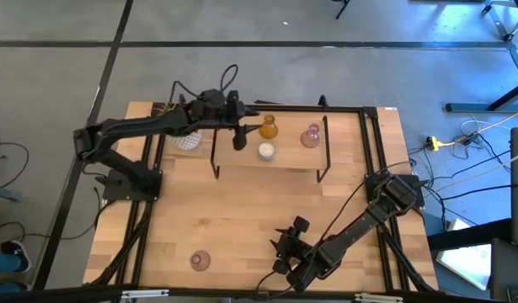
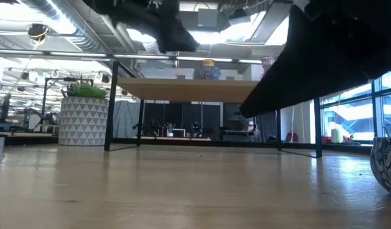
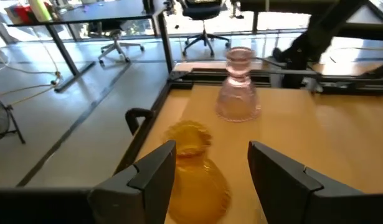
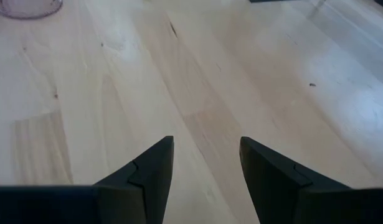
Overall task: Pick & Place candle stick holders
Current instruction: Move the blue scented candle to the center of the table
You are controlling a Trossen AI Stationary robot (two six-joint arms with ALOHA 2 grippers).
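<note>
In the upper centre of the high view the left gripper (image 3: pixel 207 165) hovers half open over the amber ribbed glass candle holder (image 3: pixel 196 171) on the raised wooden shelf (image 3: pixel 316 130) — the pink glass candle holder (image 3: pixel 238 87) stands near. A skewed descent could tip either one. The right gripper (image 4: pixel 205 163) waits, parted — lower centre.

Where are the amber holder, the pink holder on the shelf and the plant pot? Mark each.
amber holder (image 3: pixel 197 180), left wrist view, on its round body.
pink holder (image 3: pixel 238 99), left wrist view, on its ribbed base.
plant pot (image 2: pixel 84 121), low view, on its patterned wall.
</note>
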